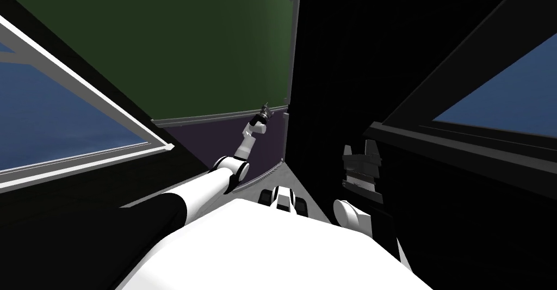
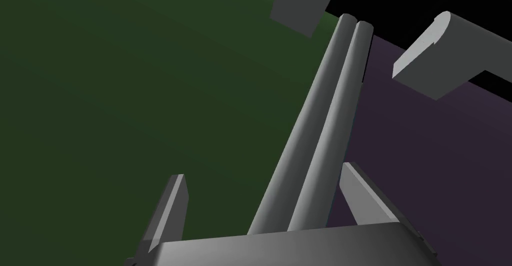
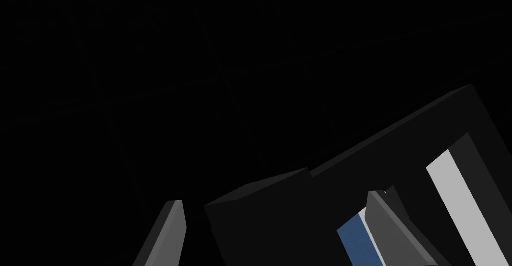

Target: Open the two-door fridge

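The fridge shows as a dark green door (image 1: 179,47) and a purple door (image 1: 217,140) meeting at a seam. Two grey bar handles (image 2: 320,128) run side by side along that seam, with grey blocks apart from them at the doors' edge. My left gripper (image 2: 265,198) is open, and its fingers (image 2: 172,203) stand either side of both bars without pressing them. In the head view the left arm reaches forward with the gripper (image 1: 265,110) at the seam's end. My right gripper (image 1: 361,149) hangs open and empty, low beside my body, with its fingers (image 3: 170,228) before a dark surface.
A window with a white frame (image 1: 81,80) slants on the left and another dark-framed window (image 1: 489,107) on the right. A black area lies right of the fridge's edge (image 1: 291,58). A dark box (image 3: 280,213) sits near the right gripper.
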### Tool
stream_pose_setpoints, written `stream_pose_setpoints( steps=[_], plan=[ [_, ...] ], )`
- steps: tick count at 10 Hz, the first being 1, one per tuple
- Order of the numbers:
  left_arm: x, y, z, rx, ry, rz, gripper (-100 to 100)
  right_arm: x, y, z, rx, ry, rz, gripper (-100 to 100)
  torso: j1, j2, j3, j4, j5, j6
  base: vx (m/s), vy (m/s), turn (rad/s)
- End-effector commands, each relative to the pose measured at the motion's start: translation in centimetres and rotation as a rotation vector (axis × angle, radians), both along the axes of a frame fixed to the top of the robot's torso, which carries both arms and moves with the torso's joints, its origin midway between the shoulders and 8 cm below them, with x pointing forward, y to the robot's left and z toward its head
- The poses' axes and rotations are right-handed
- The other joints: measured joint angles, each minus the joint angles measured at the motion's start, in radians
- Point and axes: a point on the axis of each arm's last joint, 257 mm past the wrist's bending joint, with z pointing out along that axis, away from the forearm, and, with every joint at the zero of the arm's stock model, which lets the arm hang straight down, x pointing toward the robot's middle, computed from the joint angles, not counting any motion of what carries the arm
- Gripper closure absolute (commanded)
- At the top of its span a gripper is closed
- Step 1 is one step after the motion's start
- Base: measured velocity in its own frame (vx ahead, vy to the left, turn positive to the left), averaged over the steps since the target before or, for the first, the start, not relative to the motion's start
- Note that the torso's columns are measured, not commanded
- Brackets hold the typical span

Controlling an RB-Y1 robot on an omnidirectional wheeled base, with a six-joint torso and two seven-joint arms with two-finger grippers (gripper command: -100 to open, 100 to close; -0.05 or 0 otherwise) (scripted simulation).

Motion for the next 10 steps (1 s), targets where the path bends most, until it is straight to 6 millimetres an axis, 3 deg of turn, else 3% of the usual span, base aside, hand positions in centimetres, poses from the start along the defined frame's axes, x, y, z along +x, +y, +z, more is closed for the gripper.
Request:
stream_pose_setpoints(
  steps=[1,2,3,10],
  plan=[
    [1.2,-0.6,1.0,-0.013,0.022,-0.009,-100,0.0,0.0,0.0,0.0,0.0,0.0,0,-0.001,-0.004,-0.003,0.001,-0.001,0.002,0.001,-0.028,-0.023],
    [2.1,-0.7,0.6,-0.024,0.061,-0.011,-100,0.0,0.0,0.0,0.0,0.0,0.0,0,-0.002,-0.003,-0.002,0.0,-0.001,0.0,0.006,-0.044,0.014],
    [2.1,-1.1,1.6,-0.024,0.048,-0.016,-100,0.0,0.0,0.0,0.0,0.0,0.0,0,-0.003,-0.006,-0.004,-0.001,-0.002,0.002,0.015,-0.043,-0.02],
    [4.7,-2.9,3.4,-0.054,0.145,-0.036,-100,0.0,0.0,0.0,0.0,0.0,0.0,0,-0.004,-0.001,-0.001,-0.001,-0.001,0.0,0.018,-0.046,-0.003]
  ],
)
